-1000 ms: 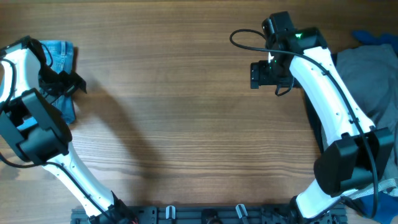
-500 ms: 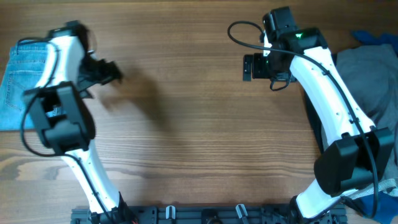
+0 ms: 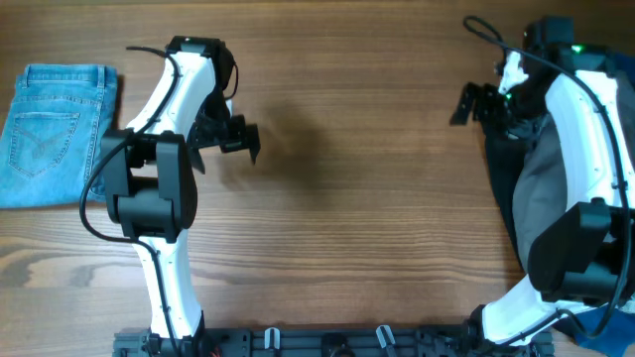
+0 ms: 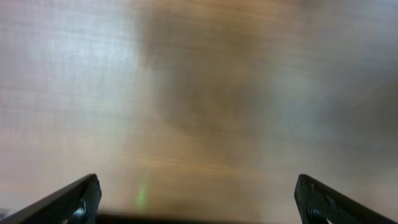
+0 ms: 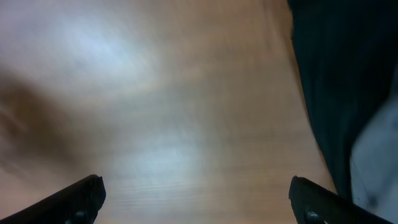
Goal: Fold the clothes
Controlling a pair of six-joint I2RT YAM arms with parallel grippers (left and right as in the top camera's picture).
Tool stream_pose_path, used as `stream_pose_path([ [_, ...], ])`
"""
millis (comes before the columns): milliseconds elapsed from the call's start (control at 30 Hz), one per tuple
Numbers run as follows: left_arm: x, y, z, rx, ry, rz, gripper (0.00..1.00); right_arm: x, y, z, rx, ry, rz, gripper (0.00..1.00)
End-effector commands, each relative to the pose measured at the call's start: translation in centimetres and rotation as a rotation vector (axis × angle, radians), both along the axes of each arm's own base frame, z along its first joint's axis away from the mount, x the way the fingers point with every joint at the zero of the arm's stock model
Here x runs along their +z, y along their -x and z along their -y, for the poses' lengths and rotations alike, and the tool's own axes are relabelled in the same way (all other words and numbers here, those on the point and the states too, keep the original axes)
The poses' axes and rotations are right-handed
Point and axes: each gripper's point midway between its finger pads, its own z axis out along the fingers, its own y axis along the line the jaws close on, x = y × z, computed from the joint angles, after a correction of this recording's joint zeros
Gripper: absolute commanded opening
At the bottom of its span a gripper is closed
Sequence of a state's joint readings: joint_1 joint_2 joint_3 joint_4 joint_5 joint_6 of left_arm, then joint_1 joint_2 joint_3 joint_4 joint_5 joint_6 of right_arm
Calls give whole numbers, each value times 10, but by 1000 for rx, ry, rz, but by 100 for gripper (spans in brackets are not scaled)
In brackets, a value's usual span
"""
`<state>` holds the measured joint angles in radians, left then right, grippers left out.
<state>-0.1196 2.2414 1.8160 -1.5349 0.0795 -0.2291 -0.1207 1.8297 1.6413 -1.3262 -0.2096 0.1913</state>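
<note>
The light blue jeans [image 3: 52, 131] lie folded into a compact rectangle at the table's far left, one back pocket facing up. My left gripper [image 3: 238, 139] hangs over bare wood to their right, well apart from them, open and empty. In the left wrist view its fingertips [image 4: 74, 200] stand wide over blurred wood. My right gripper [image 3: 474, 102] is at the upper right, open with nothing in it, just left of the garment pile. The right wrist view shows its fingertips [image 5: 81, 198] spread over wood, with dark fabric [image 5: 345, 81] at the right.
A pile of other garments sits at the right edge: grey fabric [image 3: 544, 183], black fabric [image 3: 508, 213] and a bit of bright blue [image 3: 625, 15]. The wooden table [image 3: 357, 198] stretches between the arms. A black rail [image 3: 327, 342] runs along the front edge.
The left arm has swung right, away from the folded jeans, now fully uncovered. The right arm has pulled back to the right toward the garment pile. Both grippers stay open.
</note>
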Motion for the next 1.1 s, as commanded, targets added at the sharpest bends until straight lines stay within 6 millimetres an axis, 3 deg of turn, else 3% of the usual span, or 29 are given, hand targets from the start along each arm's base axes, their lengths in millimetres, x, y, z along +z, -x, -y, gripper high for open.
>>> stream_pose_path([
  [0, 4, 16, 1, 7, 22, -84, 100, -10, 22, -2, 50, 11, -101, 100],
  [267, 20, 39, 0, 4, 13, -157, 100, 8, 55, -6, 105, -1, -160, 100],
  [467, 36, 54, 1, -7, 24, -63, 100, 34, 64, -10, 116, 20, 53, 100],
  [767, 86, 62, 18, -57, 106, 505, 100, 61, 89, -12, 65, 84, 480, 100],
  [833, 120, 65, 26, -106, 131, 764, 100, 63, 105, -10, 56, 122, 608, 100],
  [967, 170, 72, 23, -132, 125, 1103, 100, 60, 129, -12, -3, 118, 705, 100],
  [1067, 201, 73, 23, -119, 158, 1245, 100, 57, 137, -13, -113, 68, 698, 100],
])
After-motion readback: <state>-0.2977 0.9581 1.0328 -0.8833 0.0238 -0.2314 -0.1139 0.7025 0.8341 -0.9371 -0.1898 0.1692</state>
